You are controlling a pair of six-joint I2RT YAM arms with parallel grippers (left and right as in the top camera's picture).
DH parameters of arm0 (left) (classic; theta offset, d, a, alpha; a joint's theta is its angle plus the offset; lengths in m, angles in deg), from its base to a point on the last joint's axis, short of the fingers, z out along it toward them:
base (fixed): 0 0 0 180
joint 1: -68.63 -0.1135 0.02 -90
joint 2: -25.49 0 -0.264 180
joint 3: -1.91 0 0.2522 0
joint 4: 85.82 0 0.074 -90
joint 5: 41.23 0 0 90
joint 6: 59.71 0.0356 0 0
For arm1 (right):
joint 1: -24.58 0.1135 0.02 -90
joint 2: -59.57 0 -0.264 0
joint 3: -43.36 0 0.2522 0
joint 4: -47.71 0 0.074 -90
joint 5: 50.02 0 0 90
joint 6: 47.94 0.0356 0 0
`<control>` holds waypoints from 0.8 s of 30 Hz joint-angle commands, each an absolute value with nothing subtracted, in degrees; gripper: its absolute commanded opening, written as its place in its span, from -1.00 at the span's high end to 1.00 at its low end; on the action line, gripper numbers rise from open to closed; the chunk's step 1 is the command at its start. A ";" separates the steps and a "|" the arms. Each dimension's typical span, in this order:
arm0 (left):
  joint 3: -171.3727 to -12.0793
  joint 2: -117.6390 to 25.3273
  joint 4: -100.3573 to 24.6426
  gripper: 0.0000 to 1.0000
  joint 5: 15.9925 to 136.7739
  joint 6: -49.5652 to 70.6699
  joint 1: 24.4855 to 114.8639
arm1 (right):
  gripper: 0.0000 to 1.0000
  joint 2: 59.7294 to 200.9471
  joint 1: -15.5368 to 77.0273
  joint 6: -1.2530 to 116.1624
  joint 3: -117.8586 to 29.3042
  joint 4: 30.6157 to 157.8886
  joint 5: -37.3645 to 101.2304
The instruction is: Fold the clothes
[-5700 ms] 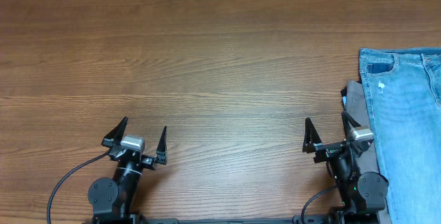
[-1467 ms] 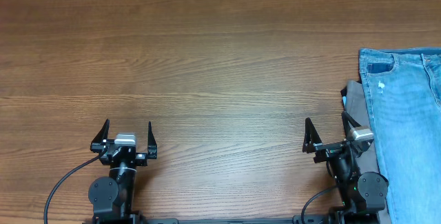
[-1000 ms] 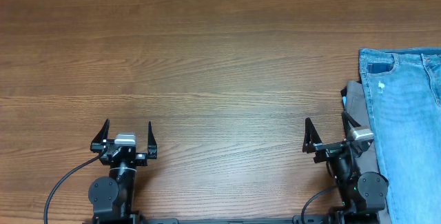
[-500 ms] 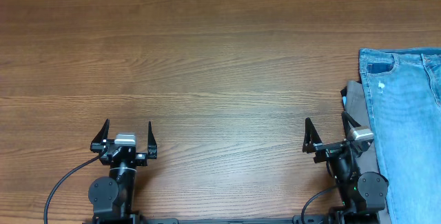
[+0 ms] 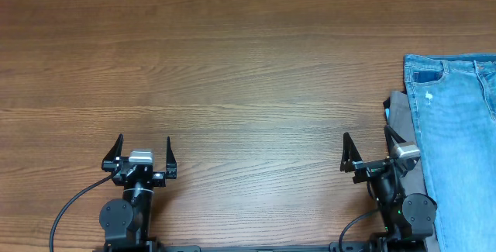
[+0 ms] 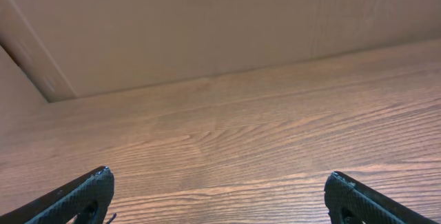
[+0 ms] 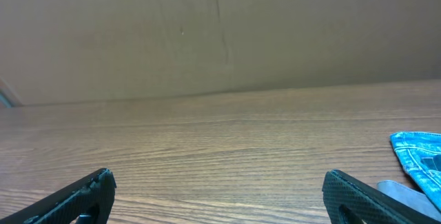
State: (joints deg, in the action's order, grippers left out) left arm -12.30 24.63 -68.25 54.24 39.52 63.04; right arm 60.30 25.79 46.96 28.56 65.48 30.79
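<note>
The light-blue jeans (image 5: 457, 136) lie flat at the right edge of the wooden table, running off the overhead view, with a stitched pocket and a small white worn spot near the top. A corner of them shows in the right wrist view (image 7: 419, 149). My right gripper (image 5: 366, 142) is open and empty, just left of the jeans; its fingers frame bare wood in the right wrist view (image 7: 219, 182). My left gripper (image 5: 143, 145) is open and empty at the front left, far from the jeans; it also shows in the left wrist view (image 6: 219, 182).
A grey folded cloth (image 5: 401, 116) sticks out from under the jeans' left edge, next to my right gripper. A tan wall or board (image 6: 207, 24) runs along the table's far edge. Black cables trail from both arm bases at the front.
My left gripper turned from angled right to pointing straight ahead between the earliest frame and 1.5 s ago. Nothing has moved since. The right arm and jeans stayed still.
</note>
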 commanded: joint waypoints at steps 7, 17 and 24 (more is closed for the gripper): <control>-12.12 25.13 -68.18 -1.00 53.65 40.42 63.39 | -1.00 59.73 25.58 47.20 29.15 65.04 30.48; -12.12 25.13 -68.18 -0.99 50.75 45.18 63.39 | -1.00 59.73 25.58 47.20 29.15 65.13 30.52; -12.12 25.13 -67.90 -1.00 47.29 49.58 63.39 | -1.00 59.73 25.58 47.20 29.15 65.13 30.48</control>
State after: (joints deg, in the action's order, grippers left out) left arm -12.30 24.63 -67.79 49.48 46.61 63.04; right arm 60.30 25.79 46.96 28.56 65.46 30.79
